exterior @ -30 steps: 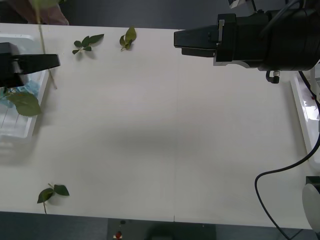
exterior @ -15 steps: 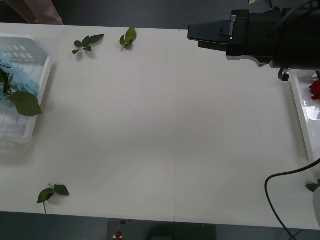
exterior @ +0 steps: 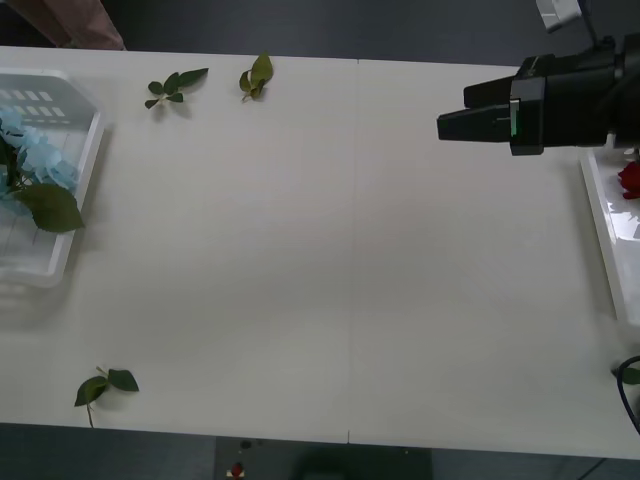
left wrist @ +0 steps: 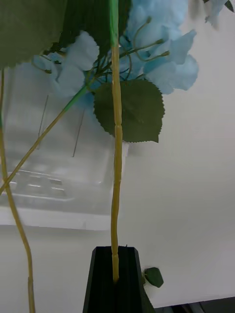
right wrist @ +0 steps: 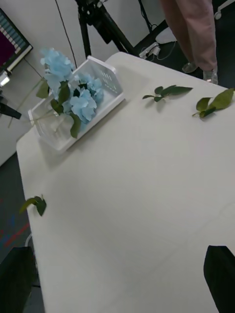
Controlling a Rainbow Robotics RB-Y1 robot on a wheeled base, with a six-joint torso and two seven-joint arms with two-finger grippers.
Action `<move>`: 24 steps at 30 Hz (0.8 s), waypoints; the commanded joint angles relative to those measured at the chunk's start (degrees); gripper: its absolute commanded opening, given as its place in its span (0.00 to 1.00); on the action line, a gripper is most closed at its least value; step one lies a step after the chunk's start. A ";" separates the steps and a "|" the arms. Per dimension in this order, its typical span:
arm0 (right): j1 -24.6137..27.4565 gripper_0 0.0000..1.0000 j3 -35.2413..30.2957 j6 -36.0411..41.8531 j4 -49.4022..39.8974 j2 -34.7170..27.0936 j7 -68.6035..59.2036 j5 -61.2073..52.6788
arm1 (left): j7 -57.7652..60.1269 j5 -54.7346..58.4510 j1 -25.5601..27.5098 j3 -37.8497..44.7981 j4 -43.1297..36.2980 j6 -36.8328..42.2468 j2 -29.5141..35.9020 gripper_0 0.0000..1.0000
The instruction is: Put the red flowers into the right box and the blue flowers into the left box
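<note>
Two boxes framed the table [exterior: 330, 280]: the left box [exterior: 70, 230] at nine o'clock held the blue flowers [exterior: 35, 165]. Retreated toward three o'clock since a second earlier, the right gripper [exterior: 452, 112] hung empty, jaws parted. The left gripper [left wrist: 115, 286] pinched one blue stem [left wrist: 116, 161], so sorting looked nearly finished.

The left box [exterior: 72, 215], a shallow white tray with a slotted bottom, lies at the bench's left edge. The blue flowers [exterior: 40, 160], pale fluffy clusters with big green leaves, lie in it; one stem [left wrist: 116, 195] stands clamped in the left pincer [left wrist: 116, 274]. At the right edge lies the right box [exterior: 600, 215], white and glossy, with a red flower [exterior: 630, 178] inside.
</note>
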 commanded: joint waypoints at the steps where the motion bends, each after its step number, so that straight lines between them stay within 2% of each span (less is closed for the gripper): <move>1: 1.90 1.00 -0.53 0.12 -2.11 -2.91 9.52 -0.09 | -2.18 -2.11 0.18 -0.52 -0.28 -2.53 1.61 0.00; 6: 2.78 1.00 -2.64 3.72 -1.75 -3.96 16.02 0.53 | -2.27 -4.05 0.18 -1.75 -0.28 -4.99 1.61 0.00; 9: 2.69 1.00 -5.89 9.52 -0.17 -4.23 22.35 0.79 | -2.36 -5.54 0.18 -2.28 -0.28 -6.31 1.61 0.01; 14: 2.78 1.00 -8.53 14.53 2.73 -5.02 31.49 0.79 | -2.53 -6.86 0.18 -2.28 -0.28 -6.57 1.52 0.20; 17: 2.69 1.00 -9.59 15.85 4.31 -5.72 37.38 0.88 | -2.62 -7.30 0.18 -2.28 -0.28 -6.66 1.52 0.34; 20: 2.69 1.00 -10.11 16.02 5.37 -6.69 42.83 0.79 | -2.89 -6.77 0.18 -2.28 -0.28 -6.92 1.52 0.61; 22: 2.69 1.00 -10.11 16.02 5.80 -7.30 44.37 0.79 | -3.24 -4.13 0.18 -2.19 -0.28 -7.01 1.52 0.86; 24: 2.69 1.00 -10.11 16.02 6.07 -7.66 44.37 0.79 | -3.50 -0.62 0.18 -1.93 -0.28 -7.01 1.52 1.00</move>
